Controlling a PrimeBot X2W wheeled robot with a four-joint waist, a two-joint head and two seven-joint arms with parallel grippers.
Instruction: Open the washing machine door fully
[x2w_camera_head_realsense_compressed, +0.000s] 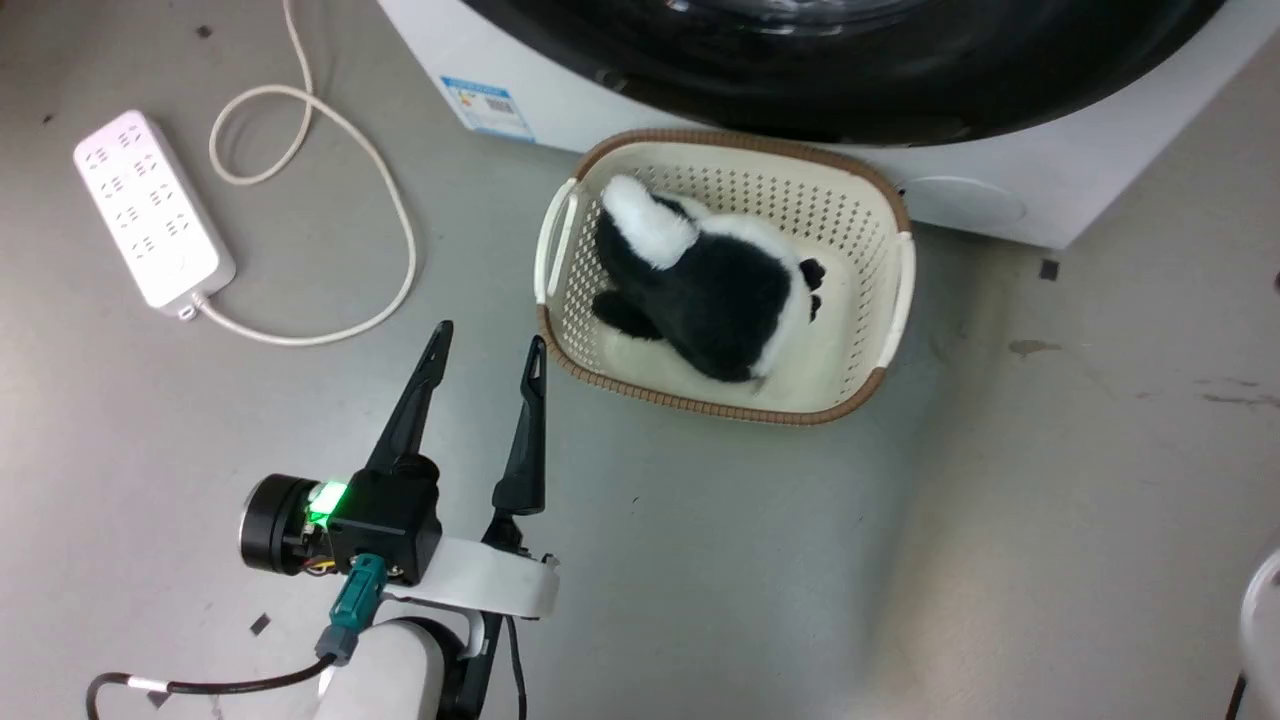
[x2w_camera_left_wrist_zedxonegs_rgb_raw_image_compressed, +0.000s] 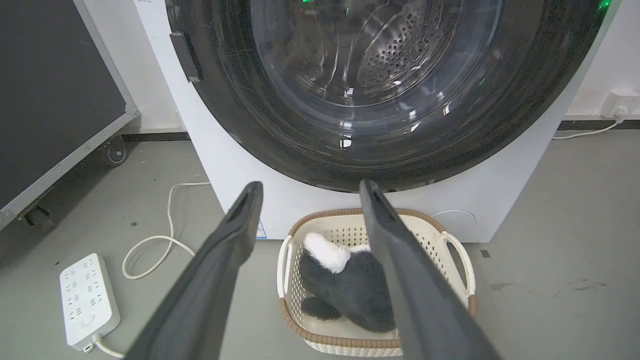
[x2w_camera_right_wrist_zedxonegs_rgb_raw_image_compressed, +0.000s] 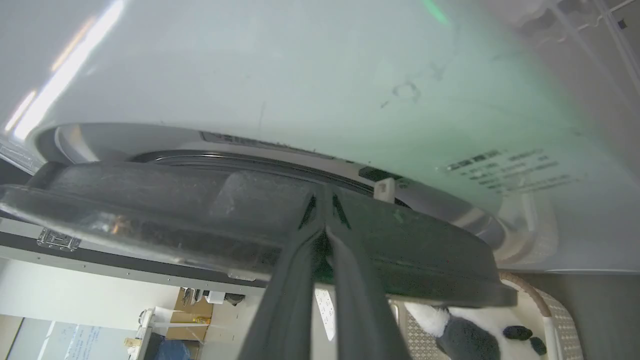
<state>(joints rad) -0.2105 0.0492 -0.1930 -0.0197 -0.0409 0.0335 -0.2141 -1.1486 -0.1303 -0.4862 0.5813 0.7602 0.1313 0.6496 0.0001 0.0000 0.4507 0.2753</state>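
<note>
Right tool (x2w_camera_right_wrist_zedxonegs_rgb_raw_image_compressed: 325, 195) at washing machine door (x2w_camera_right_wrist_zedxonegs_rgb_raw_image_compressed: 150, 200)

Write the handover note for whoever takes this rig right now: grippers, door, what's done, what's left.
Left gripper: jaws open, empty, over the floor short of the basket.
Right gripper: jaws shut, tips against the rim of the washing machine door.
The door lies almost flat against the washing machine, open a crack at most. The basket, holding a plush toy, sits on the floor just below the door.
Done: right gripper at the rim.
Left: swing the door fully open, probably minding the basket.
</note>
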